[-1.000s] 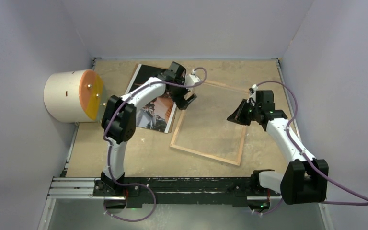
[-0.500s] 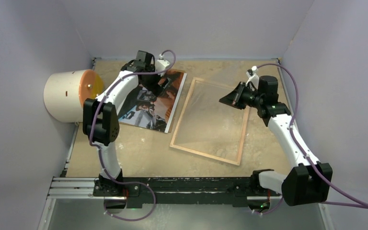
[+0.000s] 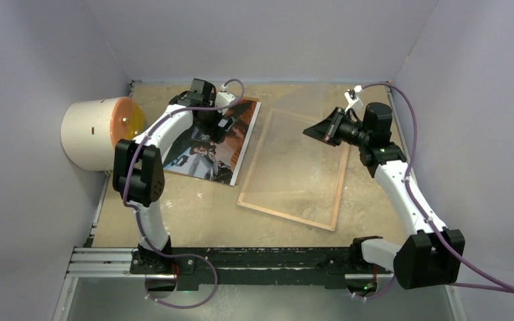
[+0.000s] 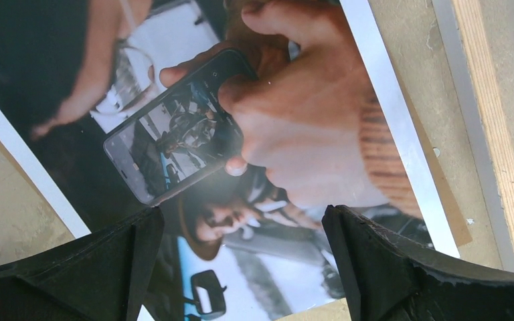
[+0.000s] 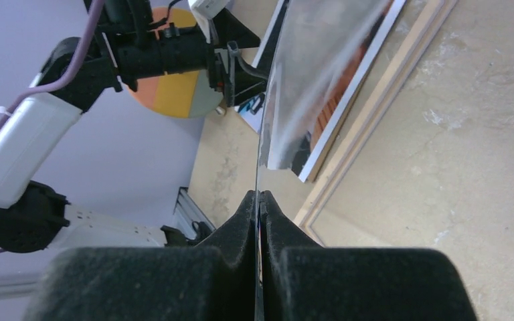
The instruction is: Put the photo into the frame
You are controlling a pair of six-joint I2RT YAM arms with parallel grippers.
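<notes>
walls (image 3: 261, 33): plain pale lilac, three sides | tabletop (image 3: 201, 221): worn tan board | near edge: metal rail (image 3: 100, 261)

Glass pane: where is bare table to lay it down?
The right gripper holds the glass pane. Bare table between the frame and the arms' bases, and right of the frame. Crowded far left: photo, left gripper, white drum.

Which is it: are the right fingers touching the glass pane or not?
Touching. The right wrist view shows the right fingers pinched shut on the thin edge of the glass pane, with no gap on either side.
</notes>
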